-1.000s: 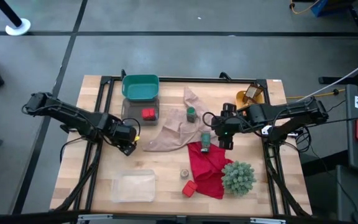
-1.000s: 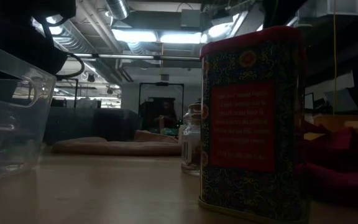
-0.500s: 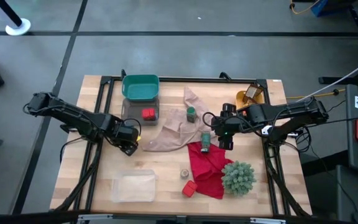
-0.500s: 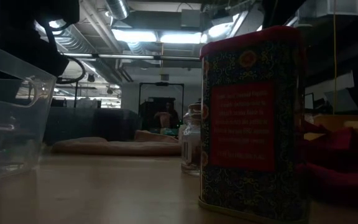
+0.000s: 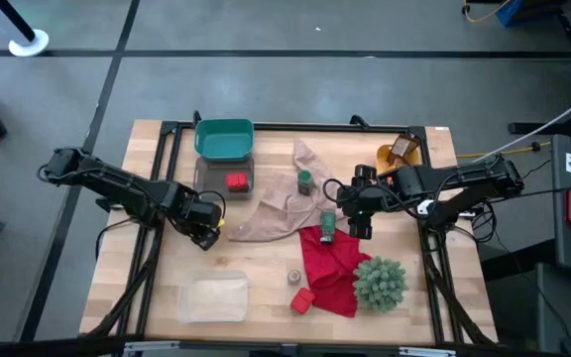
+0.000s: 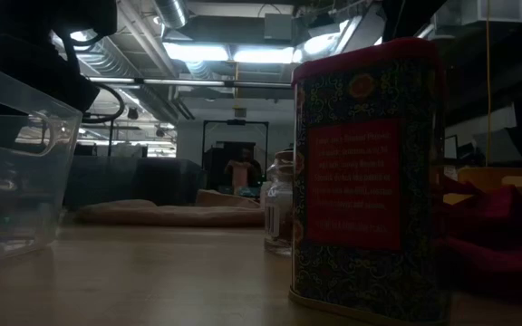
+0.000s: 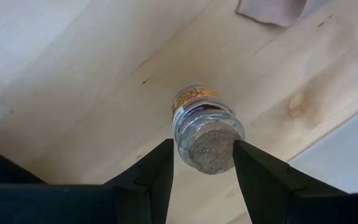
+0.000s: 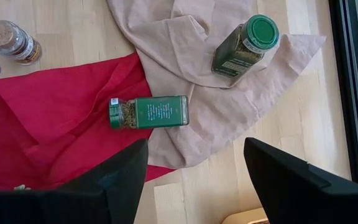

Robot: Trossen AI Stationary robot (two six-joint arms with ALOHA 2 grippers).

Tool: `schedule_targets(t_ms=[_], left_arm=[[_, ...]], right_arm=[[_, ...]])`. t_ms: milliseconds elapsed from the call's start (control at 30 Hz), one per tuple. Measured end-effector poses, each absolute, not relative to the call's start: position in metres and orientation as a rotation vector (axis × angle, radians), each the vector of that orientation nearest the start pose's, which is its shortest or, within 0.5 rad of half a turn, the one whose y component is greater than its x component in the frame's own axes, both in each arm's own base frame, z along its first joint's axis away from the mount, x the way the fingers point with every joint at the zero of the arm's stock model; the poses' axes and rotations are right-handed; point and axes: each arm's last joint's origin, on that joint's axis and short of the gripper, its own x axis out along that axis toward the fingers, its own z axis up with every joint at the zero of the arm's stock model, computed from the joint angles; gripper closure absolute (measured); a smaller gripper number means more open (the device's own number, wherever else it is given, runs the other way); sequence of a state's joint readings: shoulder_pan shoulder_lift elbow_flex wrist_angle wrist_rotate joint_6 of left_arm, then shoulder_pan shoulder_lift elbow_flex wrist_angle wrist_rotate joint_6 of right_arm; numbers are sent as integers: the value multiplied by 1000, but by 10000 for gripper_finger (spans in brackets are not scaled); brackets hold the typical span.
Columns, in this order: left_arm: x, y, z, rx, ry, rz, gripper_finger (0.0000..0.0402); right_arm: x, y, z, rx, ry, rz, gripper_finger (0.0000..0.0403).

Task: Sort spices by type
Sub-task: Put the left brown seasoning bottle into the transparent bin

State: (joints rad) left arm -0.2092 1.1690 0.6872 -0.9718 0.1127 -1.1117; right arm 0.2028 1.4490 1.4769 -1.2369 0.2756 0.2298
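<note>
My left gripper (image 7: 201, 163) grasps a small clear jar (image 7: 205, 126) above the bare table (image 7: 73, 68), lifted for moving to its group. My right gripper (image 8: 191, 174) hangs released over the lying green jar (image 8: 148, 112) on the red cloth (image 8: 55, 124), ready to descend.

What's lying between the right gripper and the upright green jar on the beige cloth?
Only beige cloth: in the right wrist view, nothing else lies between the open right gripper and the upright green jar.

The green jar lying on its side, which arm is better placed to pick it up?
The right. Its open gripper hovers beside the lying green jar, while the left gripper already holds a small clear jar.
</note>
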Motion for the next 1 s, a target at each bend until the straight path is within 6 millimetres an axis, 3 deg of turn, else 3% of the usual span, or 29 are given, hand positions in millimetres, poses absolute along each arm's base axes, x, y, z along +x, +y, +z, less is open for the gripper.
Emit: schedule_targets(t_ms=[333, 567, 767, 1000], left_arm=[[168, -39, 190, -911, 1419, 646, 249], [168, -39, 190, -855, 1433, 593, 249], [169, -39, 190, -854, 1424, 581, 249], [172, -40, 191, -890, 1390, 579, 234]], right_arm=[[256, 45, 346, -78, 1159, -201, 136], [213, 33, 359, -60, 1022, -301, 136], [170, 26, 340, 116, 869, -256, 136], [146, 23, 308, 191, 779, -181, 136]])
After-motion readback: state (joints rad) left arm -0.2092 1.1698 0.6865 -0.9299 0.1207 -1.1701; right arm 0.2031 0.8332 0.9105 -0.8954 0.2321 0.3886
